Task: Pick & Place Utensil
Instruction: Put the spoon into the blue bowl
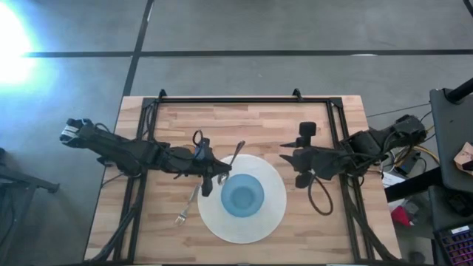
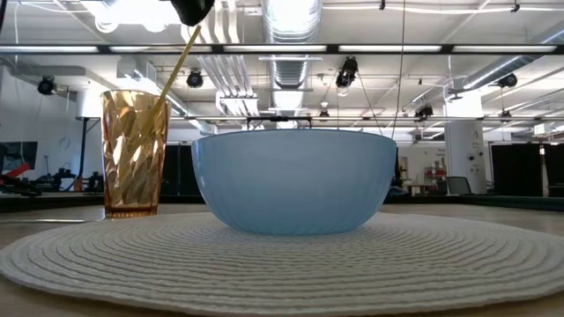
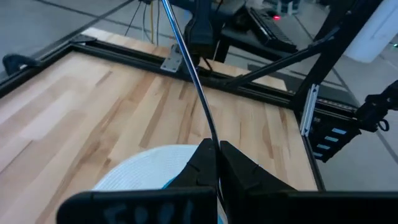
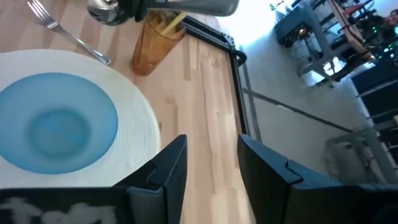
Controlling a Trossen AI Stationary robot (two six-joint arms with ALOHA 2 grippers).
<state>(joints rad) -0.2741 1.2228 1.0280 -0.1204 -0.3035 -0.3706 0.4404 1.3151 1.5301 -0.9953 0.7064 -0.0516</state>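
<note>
Over the placemat's (image 1: 270,222) left rim, the left gripper (image 1: 208,181) is pinching a spoon (image 1: 235,155) low on its handle, above the amber glass (image 2: 134,154). The spoon looks light, stiff and slick, so it is probably apt to swivel in that narrow hold. A fork (image 1: 188,207) is lying beside. Right of the placemat, the right gripper (image 1: 290,167) is moving, parted, empty.

One blue bowl (image 1: 243,196) sits at centre frame on one round white placemat (image 1: 275,216). One amber tumbler (image 4: 157,41) stands at upper centre. Two utensils show: a fork (image 1: 188,207) at lower left and a spoon (image 1: 235,156) above the bowl.
</note>
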